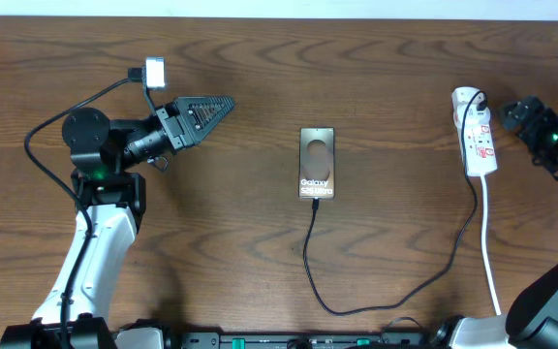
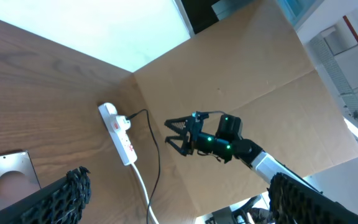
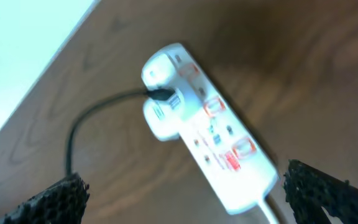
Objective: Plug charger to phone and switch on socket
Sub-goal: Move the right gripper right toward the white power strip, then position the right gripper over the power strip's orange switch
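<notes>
Brown wooden tabletop (image 1: 405,58) everywhere, with a pale band (image 1: 279,8) along the far edge. Right in the middle, lying flat with its screen up: the phone (image 1: 317,160). Running from its near edge, down in a big loop and up to the right: the thin black charger cable (image 1: 305,252). Looks plugged in at the phone end already, though too small to be sure. Over on the right, the white socket strip (image 1: 476,136), with the cable's plug (image 3: 161,94) stuck in near its round far end. Hanging just beside that far end, not touching: the right gripper (image 2: 171,134), spread wide and holding nothing. Far off on the left, the left gripper (image 1: 219,107), also spread apart and empty in its own view.

So only the switch left to press, most likely. Easy to miss, though! Hard to tell the switch from the other red marks (image 3: 232,162) in the blurry right wrist view. Could poke the wrong spot. Could also bump the plug and knock it loose. Could slide the strip with a sideways push, tug the cable and pull the tip out of the phone. Better to come down slowly, straight onto the switch.
</notes>
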Motion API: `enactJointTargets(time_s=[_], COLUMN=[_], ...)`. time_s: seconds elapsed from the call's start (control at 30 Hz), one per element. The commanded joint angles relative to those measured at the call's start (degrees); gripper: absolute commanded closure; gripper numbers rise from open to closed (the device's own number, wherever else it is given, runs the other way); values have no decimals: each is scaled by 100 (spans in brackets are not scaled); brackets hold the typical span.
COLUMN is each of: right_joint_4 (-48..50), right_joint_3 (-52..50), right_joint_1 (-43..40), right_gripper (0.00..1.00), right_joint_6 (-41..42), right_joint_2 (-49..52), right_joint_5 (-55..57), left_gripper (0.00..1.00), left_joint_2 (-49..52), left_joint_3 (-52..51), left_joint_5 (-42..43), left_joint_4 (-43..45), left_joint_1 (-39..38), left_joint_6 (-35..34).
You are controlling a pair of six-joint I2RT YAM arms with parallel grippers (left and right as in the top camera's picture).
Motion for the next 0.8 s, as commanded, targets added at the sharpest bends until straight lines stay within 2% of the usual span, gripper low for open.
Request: enactJointTargets(time_s=[0.0, 0.33, 0.57, 0.77], right_joint_4=[-505, -2350, -2938, -2957], right_joint_3=[632, 2651, 2820, 2820], right_joint_1=[-81, -81, -85, -79], right_gripper=[1, 1, 1, 1], right_joint_6=[-48, -208, -245, -267], right_joint_2=[9, 415, 1241, 2210], right_joint_5=[-24, 634, 1108, 1115], left_gripper=[7, 7, 7, 7], left_joint_2=[-11, -11, -11, -11], left_joint_3=[66, 66, 66, 66], left_joint_5=[-26, -26, -26, -26], left_joint_4=[28, 26, 28, 26], left_joint_1=[20, 20, 20, 20], left_joint_6=[42, 42, 42, 42])
